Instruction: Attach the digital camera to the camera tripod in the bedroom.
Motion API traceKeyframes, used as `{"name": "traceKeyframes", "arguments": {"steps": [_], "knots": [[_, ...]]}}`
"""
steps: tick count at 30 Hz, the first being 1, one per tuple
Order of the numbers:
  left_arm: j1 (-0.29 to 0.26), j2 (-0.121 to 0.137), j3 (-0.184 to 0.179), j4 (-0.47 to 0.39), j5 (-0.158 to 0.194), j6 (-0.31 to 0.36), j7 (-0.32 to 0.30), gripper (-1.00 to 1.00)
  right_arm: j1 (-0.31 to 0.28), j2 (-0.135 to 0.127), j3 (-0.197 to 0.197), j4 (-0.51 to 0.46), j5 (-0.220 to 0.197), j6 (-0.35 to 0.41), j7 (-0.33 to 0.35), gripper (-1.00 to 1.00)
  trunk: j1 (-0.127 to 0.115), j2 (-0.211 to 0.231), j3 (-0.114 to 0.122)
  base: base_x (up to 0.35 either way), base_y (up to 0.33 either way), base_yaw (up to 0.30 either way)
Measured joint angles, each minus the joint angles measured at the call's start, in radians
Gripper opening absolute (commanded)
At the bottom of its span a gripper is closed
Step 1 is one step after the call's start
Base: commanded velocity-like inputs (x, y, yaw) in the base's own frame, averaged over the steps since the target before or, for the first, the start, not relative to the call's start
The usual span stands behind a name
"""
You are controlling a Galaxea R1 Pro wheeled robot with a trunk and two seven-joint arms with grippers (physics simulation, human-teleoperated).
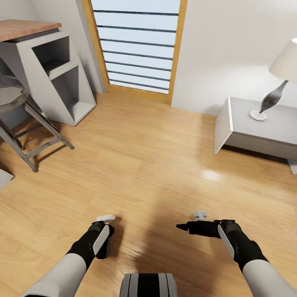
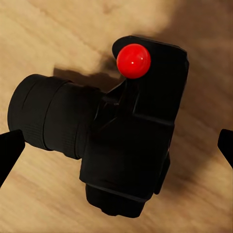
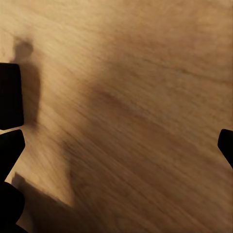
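Observation:
The digital camera (image 2: 136, 145), black with a red button (image 2: 133, 60) on top, lies lens sideways on the light wood floor (image 2: 53, 34). My left gripper (image 2: 116, 150) hangs open straight above it, with a fingertip (image 2: 9, 150) at each side standing well clear of the body. In the head view the left gripper (image 1: 106, 247) points down at the floor at lower left and partly hides the camera. My right gripper (image 1: 181, 226) points left over bare floor and is open (image 3: 116, 145), with nothing between its fingers. The camera tripod is out of view.
A grey round-seated stool (image 1: 16, 99) stands at the left beside a wood-topped white desk (image 1: 24, 29) with open shelves (image 1: 62, 70). A tall wood-framed window (image 1: 138, 45) is ahead. A white nightstand (image 1: 264, 128) with a lamp (image 1: 272, 95) sits at the right.

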Motion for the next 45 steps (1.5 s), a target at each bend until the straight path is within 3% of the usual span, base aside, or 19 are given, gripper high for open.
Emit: {"name": "traceKeyframes", "arguments": {"steps": [18,45], "knots": [[0.0,0.0,0.0,0.0,0.0,0.005,-0.001,1.0,0.0,0.0,0.0,0.0,0.0,-0.002,0.0,1.0,0.0,0.0,0.0,-0.003,0.0,0.0],[0.0,-0.002,0.001,0.001,0.001,0.001,-0.002,1.0,0.0,0.001,0.0,0.0,0.0,-0.002,0.001,1.0,0.0,0.0,0.0,-0.095,0.003,0.0]]}}
